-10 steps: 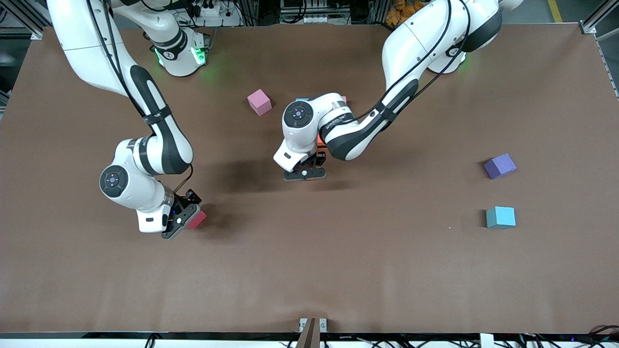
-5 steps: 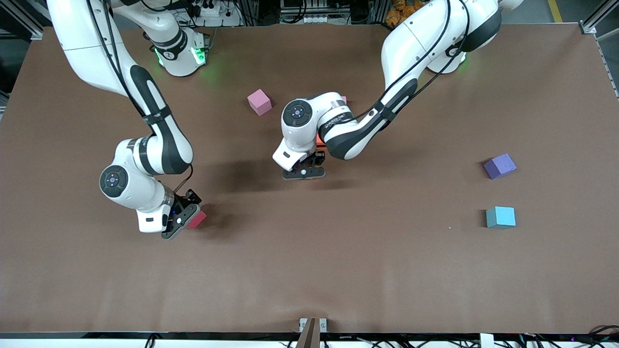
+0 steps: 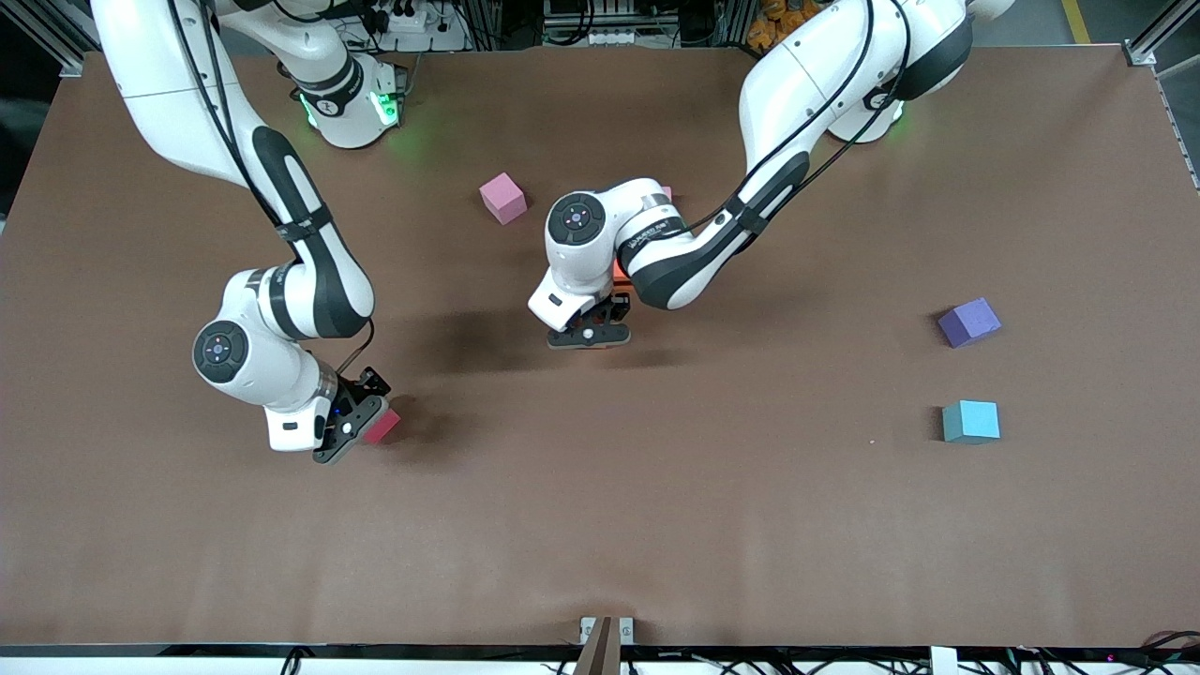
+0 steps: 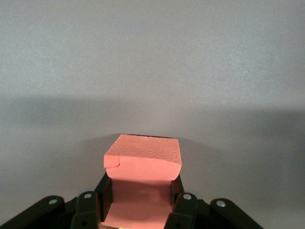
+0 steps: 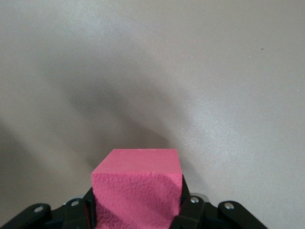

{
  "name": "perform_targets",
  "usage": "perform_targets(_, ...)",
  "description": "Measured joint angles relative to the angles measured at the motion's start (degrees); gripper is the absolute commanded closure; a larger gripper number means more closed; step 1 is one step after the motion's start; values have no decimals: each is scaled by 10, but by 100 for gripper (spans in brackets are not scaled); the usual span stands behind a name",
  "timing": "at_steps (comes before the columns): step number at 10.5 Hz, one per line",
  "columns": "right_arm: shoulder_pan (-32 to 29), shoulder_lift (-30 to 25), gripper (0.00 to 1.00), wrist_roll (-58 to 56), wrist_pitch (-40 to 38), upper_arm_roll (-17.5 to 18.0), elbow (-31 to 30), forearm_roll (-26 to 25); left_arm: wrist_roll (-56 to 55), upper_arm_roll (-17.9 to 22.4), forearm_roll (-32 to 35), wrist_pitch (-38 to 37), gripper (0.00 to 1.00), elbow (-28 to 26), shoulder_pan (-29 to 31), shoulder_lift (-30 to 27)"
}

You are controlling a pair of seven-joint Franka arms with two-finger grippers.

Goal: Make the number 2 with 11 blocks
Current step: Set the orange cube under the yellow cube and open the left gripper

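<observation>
Two grippers are in view, each clamped on one cube: the left gripper (image 3: 591,336) on the orange cube (image 4: 143,157), the right gripper (image 3: 352,424) on the red cube (image 5: 138,186). Three more cubes lie loose on the table, one of each colour: a pink cube (image 3: 502,198) near the left gripper, and a purple cube (image 3: 969,322) and a blue cube (image 3: 971,421) well apart from both grippers. That makes five cubes clearly counted. A pink sliver (image 3: 667,193) beside the left wrist may be a sixth.

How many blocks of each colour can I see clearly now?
Pink block: 1
Purple block: 1
Blue block: 1
Red block, in right gripper: 1
Orange block, in left gripper: 1
Total: 5; the left arm may hide more.
</observation>
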Motion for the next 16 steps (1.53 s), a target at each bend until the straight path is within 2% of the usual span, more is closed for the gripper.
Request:
perform_targets(9,-1,0,70,0,0,0,0,0,0,0,12,14,62,0,-2,1)
perform_targets(10,-1,0,70,0,0,0,0,0,0,0,13,16,57,-1,-3,1)
perform_targets(11,-1,0,70,0,0,0,0,0,0,0,13,17,44,-2,-5,1)
perform_targets(12,-1,0,70,0,0,0,0,0,0,1,13,17,26,-2,-6,1)
perform_targets(13,-1,0,70,0,0,0,0,0,0,1,13,17,0,-3,-6,2)
perform_targets(16,-1,0,70,0,0,0,0,0,0,4,14,18,0,-4,-6,2)
